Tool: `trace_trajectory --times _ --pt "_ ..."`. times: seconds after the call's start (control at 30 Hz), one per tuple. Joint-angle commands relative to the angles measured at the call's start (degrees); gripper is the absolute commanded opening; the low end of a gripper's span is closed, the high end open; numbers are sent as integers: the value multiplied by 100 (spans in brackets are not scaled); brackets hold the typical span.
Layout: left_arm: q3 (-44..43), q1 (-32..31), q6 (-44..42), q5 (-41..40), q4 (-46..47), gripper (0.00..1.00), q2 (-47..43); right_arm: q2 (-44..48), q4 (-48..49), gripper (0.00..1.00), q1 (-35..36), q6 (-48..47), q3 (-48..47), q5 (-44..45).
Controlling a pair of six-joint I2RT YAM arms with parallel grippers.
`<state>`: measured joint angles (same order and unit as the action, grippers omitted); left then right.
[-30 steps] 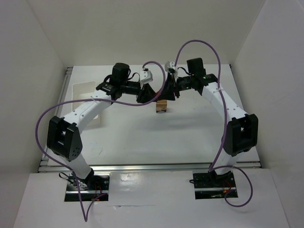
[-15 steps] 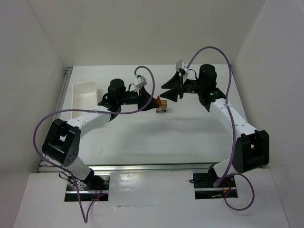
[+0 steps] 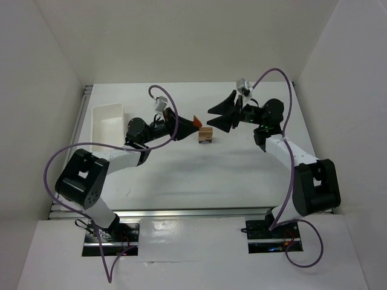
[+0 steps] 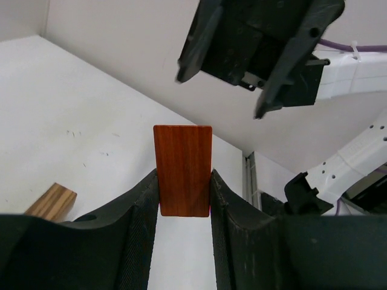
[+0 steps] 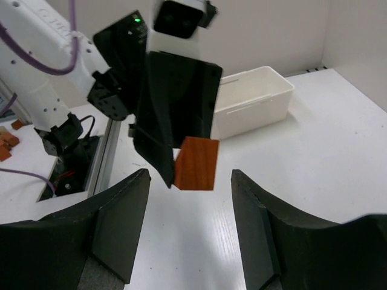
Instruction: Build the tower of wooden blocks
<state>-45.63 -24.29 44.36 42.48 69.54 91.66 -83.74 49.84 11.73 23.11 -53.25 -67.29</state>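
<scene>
Top external view: my left claw (image 3: 191,124) is clamped on the orange-red roof piece (image 3: 196,120), which hangs just up and left of the wood block tower (image 3: 205,134) at mid-table and does not touch it. My right claw (image 3: 219,115) hovers on the tower's far right side, its jaws apart and empty.

From the left wrist, the roof piece (image 4: 182,163) sits squeezed between my two fingers (image 4: 142,205), its long axis running straight out along them and its flat face toward the lens. A tan block (image 4: 51,202) shows low and to the left, probably the tower's top. So the tower lies below and to one side of what I hold. My left arm is plainly the nearer one for the job, since it already has the piece. I judge that the roof must travel across and down to cap the tower.

By my count there is one roof piece and one tower, which shows a light tan layer over a darker one; I cannot tell its exact number of blocks. There are also two claws and one white tray (image 3: 107,119), well off to the left.
</scene>
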Motion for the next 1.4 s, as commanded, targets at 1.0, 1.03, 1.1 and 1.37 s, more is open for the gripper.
trace_trajectory --times 1.0,1.03,1.1,1.37 --pt "-324 30 -156 130 1396 0 10 -1548 746 77 225 2356 -1099 -206" --pt "-324 30 -156 129 1396 0 10 -1548 877 77 225 2434 -1099 -267" --pt "-324 30 -156 129 1396 0 62 -1610 983 77 278 2505 -1099 -346" --pt "-430 30 -41 68 1449 0 177 -1557 1502 68 330 2567 -941 -645"
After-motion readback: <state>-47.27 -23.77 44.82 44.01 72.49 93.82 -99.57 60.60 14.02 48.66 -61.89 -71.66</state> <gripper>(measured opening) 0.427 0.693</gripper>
